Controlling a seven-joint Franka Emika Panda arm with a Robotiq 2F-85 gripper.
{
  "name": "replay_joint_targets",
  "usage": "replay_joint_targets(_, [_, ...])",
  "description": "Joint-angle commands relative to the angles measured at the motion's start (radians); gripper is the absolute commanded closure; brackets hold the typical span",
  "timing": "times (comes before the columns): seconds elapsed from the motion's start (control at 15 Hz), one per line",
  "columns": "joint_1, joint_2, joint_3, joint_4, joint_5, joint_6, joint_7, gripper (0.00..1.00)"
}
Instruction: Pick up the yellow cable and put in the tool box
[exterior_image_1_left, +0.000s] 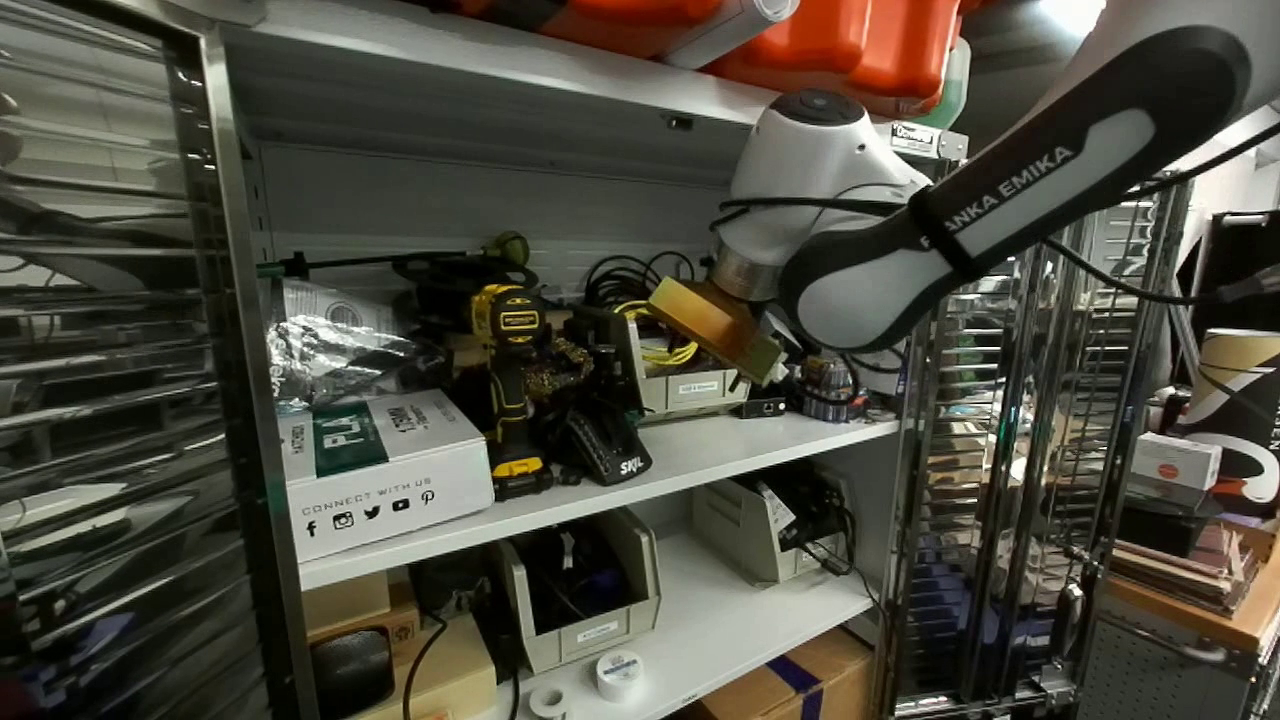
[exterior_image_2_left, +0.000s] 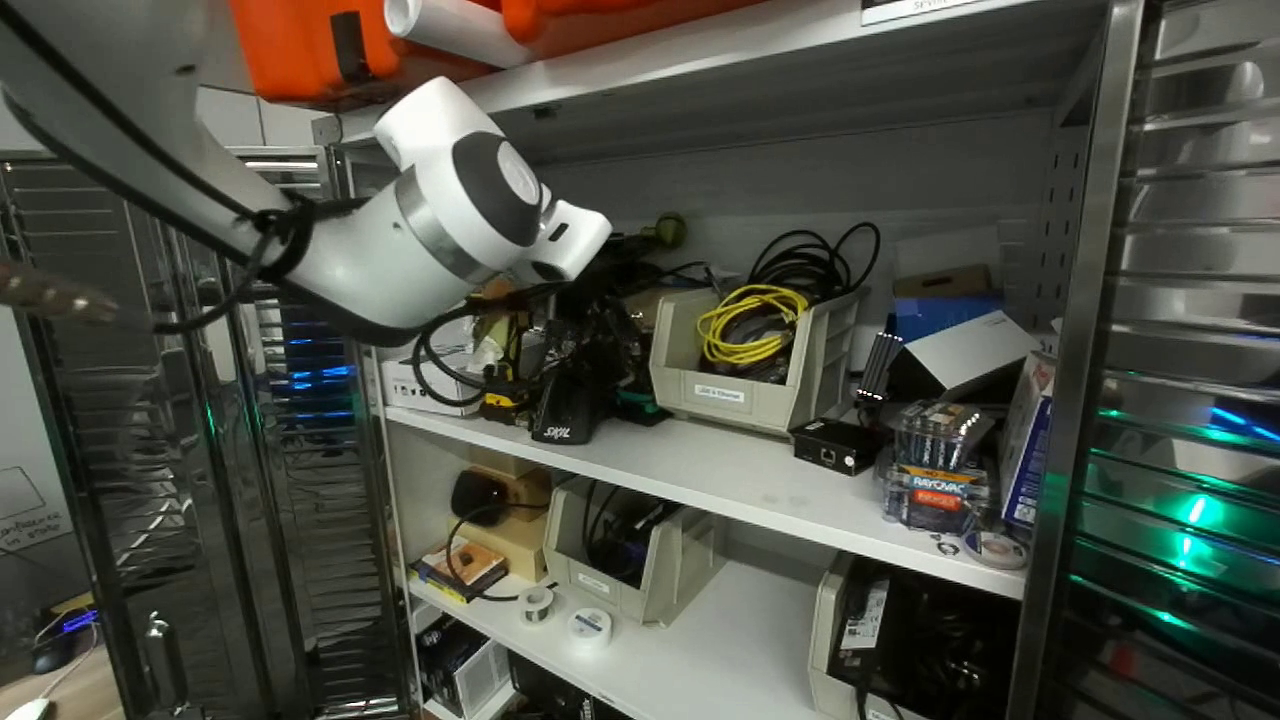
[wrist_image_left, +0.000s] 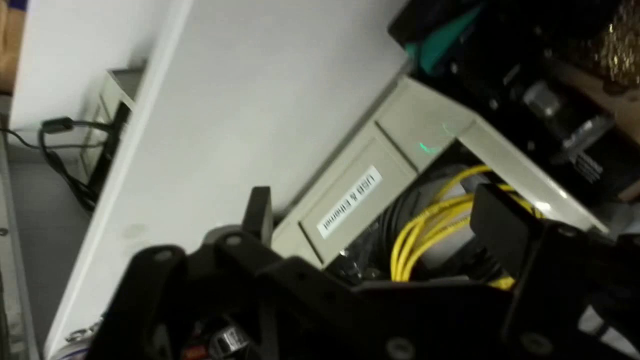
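Observation:
The yellow cable (wrist_image_left: 435, 210) is a looped coil lying in the grey bin (wrist_image_left: 382, 152) labelled "USB & Ethernet". In both exterior views the cable (exterior_image_1_left: 672, 356) (exterior_image_2_left: 745, 350) sits in that bin (exterior_image_1_left: 665, 398) (exterior_image_2_left: 755, 410) on the middle shelf. My gripper (wrist_image_left: 377, 215) is open and empty, its fingers wide apart. In the wrist view one finger overlaps the coil and the other the bin's front corner; contact cannot be told. An amber block on my wrist (exterior_image_1_left: 715, 325) partly hides bin and cable. The fingers are hard to see in the exterior views. Which container is the tool box is unclear.
A yellow drill (exterior_image_1_left: 512, 390) and a SKIL tool (exterior_image_2_left: 562, 410) stand beside the bin. A black box (exterior_image_2_left: 838, 445) and battery packs (exterior_image_2_left: 935, 490) stand on its other side. Black cables (exterior_image_2_left: 815, 265) loop up behind it. Orange cases (exterior_image_1_left: 820, 45) sit on the shelf above.

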Motion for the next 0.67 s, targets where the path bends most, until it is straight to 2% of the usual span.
replay_joint_targets(0.0, [-0.105,-0.114,0.133,-0.168,0.282,0.02,-0.272,0.0])
replay_joint_targets(0.07, [-0.002,-0.112,0.046,-0.171,0.367,0.002,-0.347,0.0])
replay_joint_targets(0.2, [0.025,-0.124,0.053,-0.168,0.536,-0.05,-0.504,0.0])
replay_joint_targets(0.33, [0.056,-0.142,0.053,-0.13,0.706,-0.152,-0.66,0.0])
replay_joint_targets(0.6, [0.07,-0.207,0.004,-0.033,1.004,-0.465,-0.962,0.0])
